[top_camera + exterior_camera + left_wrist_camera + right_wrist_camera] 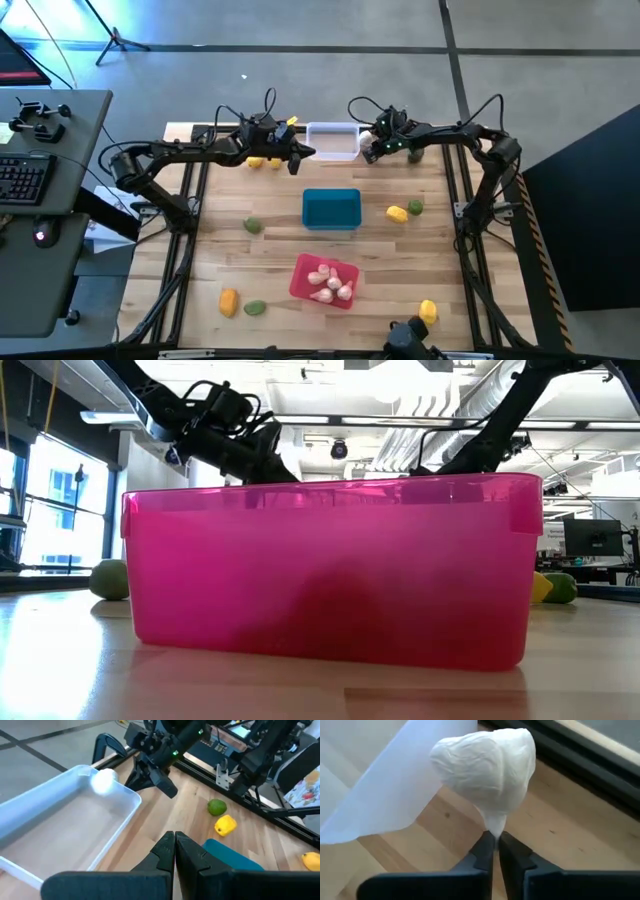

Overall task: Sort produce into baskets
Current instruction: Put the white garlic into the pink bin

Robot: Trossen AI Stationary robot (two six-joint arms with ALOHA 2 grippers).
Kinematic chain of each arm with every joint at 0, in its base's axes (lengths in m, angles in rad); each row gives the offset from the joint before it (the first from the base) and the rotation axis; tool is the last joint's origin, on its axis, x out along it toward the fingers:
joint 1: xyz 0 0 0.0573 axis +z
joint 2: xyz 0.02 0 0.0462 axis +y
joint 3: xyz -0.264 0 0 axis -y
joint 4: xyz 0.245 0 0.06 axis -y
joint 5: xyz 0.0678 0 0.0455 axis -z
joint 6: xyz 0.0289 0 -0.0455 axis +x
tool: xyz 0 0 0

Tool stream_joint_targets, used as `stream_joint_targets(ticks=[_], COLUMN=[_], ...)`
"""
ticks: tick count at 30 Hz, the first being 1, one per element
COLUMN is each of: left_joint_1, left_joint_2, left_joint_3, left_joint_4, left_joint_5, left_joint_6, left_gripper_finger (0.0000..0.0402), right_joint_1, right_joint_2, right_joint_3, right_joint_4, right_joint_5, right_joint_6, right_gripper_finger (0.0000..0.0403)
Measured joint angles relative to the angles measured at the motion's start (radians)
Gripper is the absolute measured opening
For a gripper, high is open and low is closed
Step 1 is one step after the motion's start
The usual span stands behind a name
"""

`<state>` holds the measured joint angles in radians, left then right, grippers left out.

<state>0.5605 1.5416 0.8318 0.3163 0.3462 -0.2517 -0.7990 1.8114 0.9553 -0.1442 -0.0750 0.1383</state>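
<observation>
three baskets, four green lumps

Three tubs in a line down the table, produce scattered around.

Clear basket farthest, teal basket mid-table, red basket nearest, holding whitish-pink garlic bulbs. White garlic bulb pinched by its stem beside the clear tub's corner. Yellow fruits and green lumps loose on the wood.

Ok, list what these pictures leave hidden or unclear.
- Low view: the red basket fills the frame and hides the teal basket, the clear basket and both hands.
- High view: the garlic bulb in the right hand is just a small white blob; the right wrist view shows it clearly.
- High view: the yellow pieces under the left arm are partly covered by it.
- Left wrist view: the clear basket is cut off by the frame edge.
</observation>
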Motion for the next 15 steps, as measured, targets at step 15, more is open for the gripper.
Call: stream_joint_targets(ticks=[15], left_joint_1=[0.015], left_joint_2=[-0.003], left_joint_3=[0.0], left_joint_4=[-0.001], left_joint_5=[-0.031], left_joint_6=[0.021], left_gripper_finger=[0.0], right_joint_1=[0.017], right_joint_2=[-0.218], right_joint_3=[0.066], right_joint_4=[-0.347], right_joint_5=[-0.003], right_joint_6=[0.074], right_gripper_finger=[0.0001])
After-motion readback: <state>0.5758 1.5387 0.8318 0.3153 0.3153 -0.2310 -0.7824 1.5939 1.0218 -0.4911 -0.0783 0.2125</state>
